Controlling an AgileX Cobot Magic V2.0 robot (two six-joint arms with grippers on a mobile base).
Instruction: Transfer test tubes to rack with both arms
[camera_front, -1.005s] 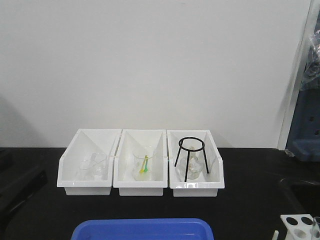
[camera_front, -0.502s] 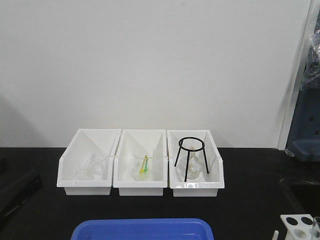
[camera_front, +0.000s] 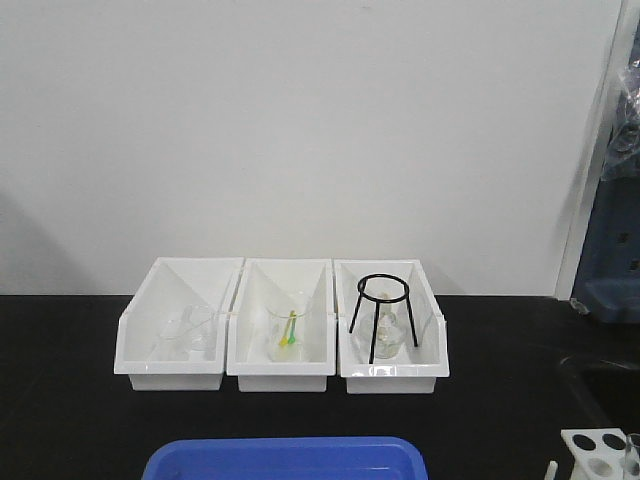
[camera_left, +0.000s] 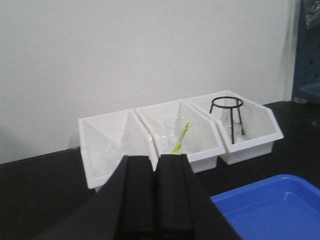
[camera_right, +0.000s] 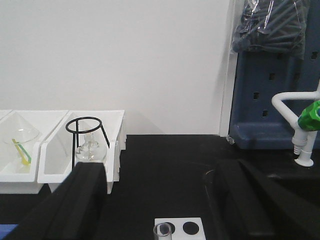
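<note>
Black worktop (camera_front: 500, 420) with three white sloped bins (camera_front: 280, 335) ranged along the rear wall at mid-frame, keeping glassware corralled; blue tray (camera_front: 285, 458) at the lower edge of the front view. Rack (camera_right: 179, 229) at bottom centre of the right wrist view, one test tube (camera_right: 161, 231) standing upright in a hole, round rim up; same rack at the lower right corner of the front view. Left gripper (camera_left: 154, 192) with jaws pressed together, holding nothing, aimed toward the bins. Right gripper (camera_right: 155, 200) spread wide, empty, straddling the rack, probably poised for a tube. Further tubes not discernible.
</note>
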